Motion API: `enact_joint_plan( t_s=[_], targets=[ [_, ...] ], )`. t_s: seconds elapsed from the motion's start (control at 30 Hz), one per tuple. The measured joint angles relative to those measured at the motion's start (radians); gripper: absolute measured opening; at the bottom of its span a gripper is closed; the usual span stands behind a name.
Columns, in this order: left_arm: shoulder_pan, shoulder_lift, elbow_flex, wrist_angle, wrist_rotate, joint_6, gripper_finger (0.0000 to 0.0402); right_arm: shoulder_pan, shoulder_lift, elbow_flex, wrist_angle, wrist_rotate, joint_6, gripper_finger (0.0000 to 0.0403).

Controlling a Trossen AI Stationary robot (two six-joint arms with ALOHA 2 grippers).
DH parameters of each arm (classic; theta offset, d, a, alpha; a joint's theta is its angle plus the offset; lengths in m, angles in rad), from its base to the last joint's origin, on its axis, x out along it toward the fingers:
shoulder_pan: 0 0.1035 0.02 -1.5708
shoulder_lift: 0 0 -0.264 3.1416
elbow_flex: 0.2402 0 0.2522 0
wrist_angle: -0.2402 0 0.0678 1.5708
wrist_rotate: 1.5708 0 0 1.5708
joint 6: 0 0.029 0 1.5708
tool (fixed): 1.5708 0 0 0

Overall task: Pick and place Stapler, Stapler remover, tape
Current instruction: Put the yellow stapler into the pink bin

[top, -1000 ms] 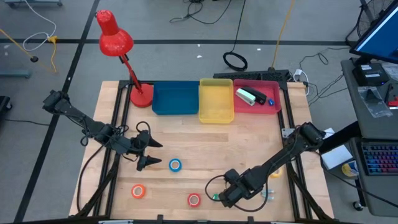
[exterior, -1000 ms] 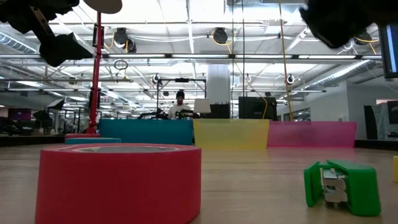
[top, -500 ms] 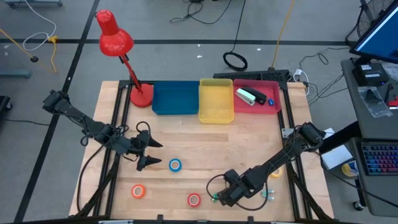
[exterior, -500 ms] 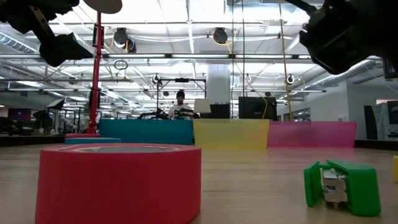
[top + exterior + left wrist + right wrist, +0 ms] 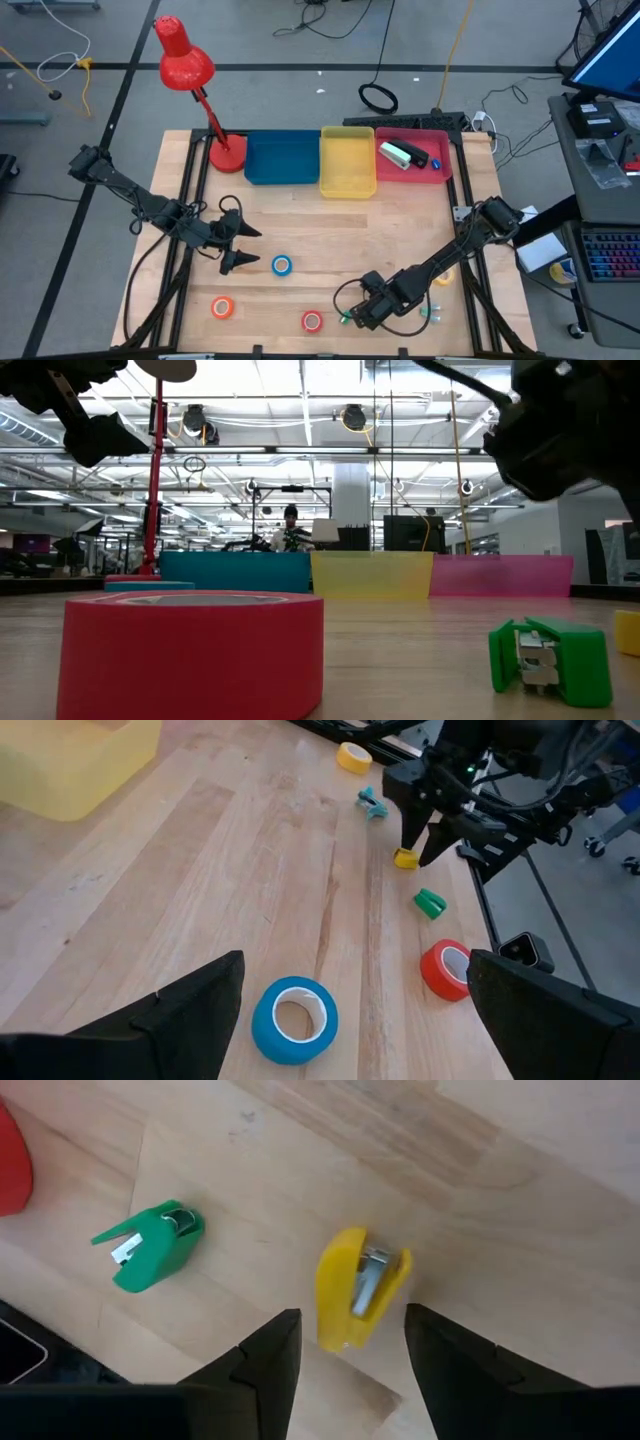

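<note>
Three staple removers lie on the table: a yellow one (image 5: 360, 1285), a green one (image 5: 150, 1250) and a teal one (image 5: 372, 805). My right gripper (image 5: 350, 1330) is open and hovers over the yellow remover near the table's near edge, one finger on each side, apart from it. My left gripper (image 5: 243, 247) is open above the table, left of the blue tape (image 5: 281, 265). Orange tape (image 5: 222, 307), red tape (image 5: 312, 321) and yellow tape (image 5: 353, 757) lie flat on the wood. The stapler (image 5: 398, 153) lies in the red bin (image 5: 440, 172).
A blue bin (image 5: 281, 158), a yellow bin (image 5: 347, 160) and the red bin stand in a row along the far edge. A red desk lamp (image 5: 185, 62) stands at the far left corner. Bare wood lies between the bins and the tapes.
My right gripper has come down toward the yellow staple remover, still open. The left arm and the tapes have kept still.
</note>
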Motion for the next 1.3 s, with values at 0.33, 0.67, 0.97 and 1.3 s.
enact_joint_plan(
  t_s=[0.33, 0.67, 0.97, 1.3],
  targets=[
    [0.0, 0.0, 0.0, 0.002, 0.0, -0.004, 0.0379, 0.0, -0.008, -0.102, 0.128, 0.018, 0.052, 0.0171],
    [0.0, 0.0, 0.0, 0.002, -0.041, -0.014, 0.0379, -0.005, -0.004, -0.104, 0.101, 0.07, 0.049, 0.0161],
    [0.0, 0.0, 0.0, 0.002, -0.044, -0.015, 0.0379, -0.005, -0.002, -0.105, 0.067, 0.097, 0.037, 0.006],
    [0.0, 0.0, 0.0, 0.002, -0.045, -0.019, 0.0379, -0.007, -0.044, -0.106, 0.043, 0.106, -0.002, 0.0043]
  ],
)
